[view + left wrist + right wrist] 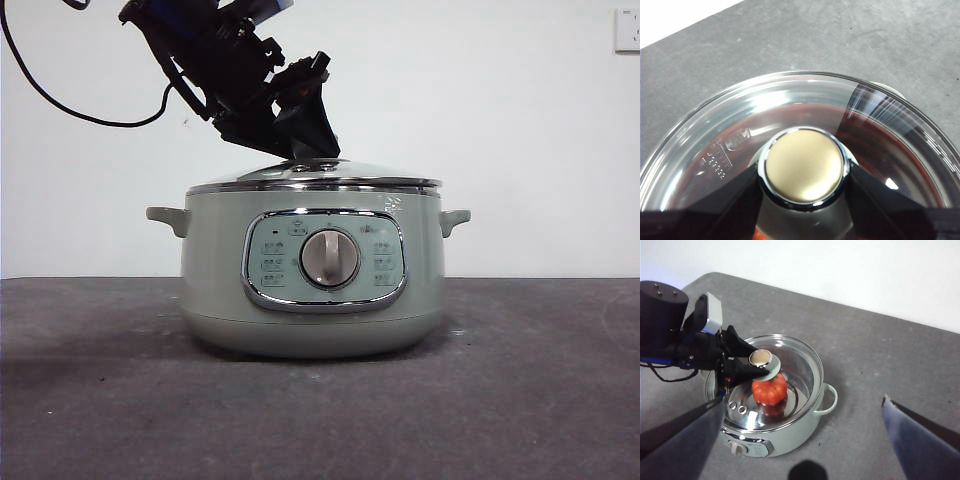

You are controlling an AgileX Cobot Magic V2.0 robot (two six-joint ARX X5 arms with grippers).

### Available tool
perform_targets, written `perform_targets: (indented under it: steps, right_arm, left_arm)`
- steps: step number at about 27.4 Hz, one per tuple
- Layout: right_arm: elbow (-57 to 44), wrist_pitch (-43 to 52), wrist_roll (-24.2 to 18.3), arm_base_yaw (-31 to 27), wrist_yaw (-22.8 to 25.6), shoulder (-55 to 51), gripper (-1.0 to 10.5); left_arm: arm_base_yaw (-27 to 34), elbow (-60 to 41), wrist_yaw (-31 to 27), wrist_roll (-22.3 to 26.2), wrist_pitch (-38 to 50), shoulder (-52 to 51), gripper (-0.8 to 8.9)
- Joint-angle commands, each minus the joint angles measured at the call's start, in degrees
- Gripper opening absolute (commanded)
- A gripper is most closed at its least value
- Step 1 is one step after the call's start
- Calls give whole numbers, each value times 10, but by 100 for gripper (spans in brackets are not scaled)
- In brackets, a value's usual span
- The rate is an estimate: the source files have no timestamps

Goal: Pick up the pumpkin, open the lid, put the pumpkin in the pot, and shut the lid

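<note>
Pumpkin [769, 389] (one) in pot [312, 275]; left hand [805, 175] grips lid [785, 371].

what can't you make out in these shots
- Pumpkin: seen only through the glass lid in the right wrist view; the front view hides it behind the pot wall.
- Lid knob: the left gripper covers it in the front view.
- Whether the lid is fully seated: the gripper blocks part of the rim.
- Panel markings: too small to read.
- Right gripper: its jaw tips are blurred.
</note>
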Motion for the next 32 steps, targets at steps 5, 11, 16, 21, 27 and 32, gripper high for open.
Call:
perform_targets:
  steps: [5, 11, 16, 21, 27, 32]
  right_arm:
    - [0, -2, -3, 1, 2, 8, 692]
    - [0, -3, -3, 1, 2, 12, 692]
    - [0, -4, -3, 1, 2, 13, 692]
    - [0, -6, -3, 1, 2, 14, 692]
    - [0, -17, -3, 1, -6, 14, 692]
    - [0, -40, -3, 1, -7, 14, 692]
  left_arm:
    - [1, 3, -6, 5, -19, -4, -9]
    - [2, 13, -6, 5, -30, -4, -9]
    - [2, 13, -6, 5, -31, -4, -9]
    - [2, 13, -6, 5, -36, -4, 6]
    - [2, 13, -6, 2, -35, -5, 592]
    - [2, 14, -6, 2, -42, -22, 637]
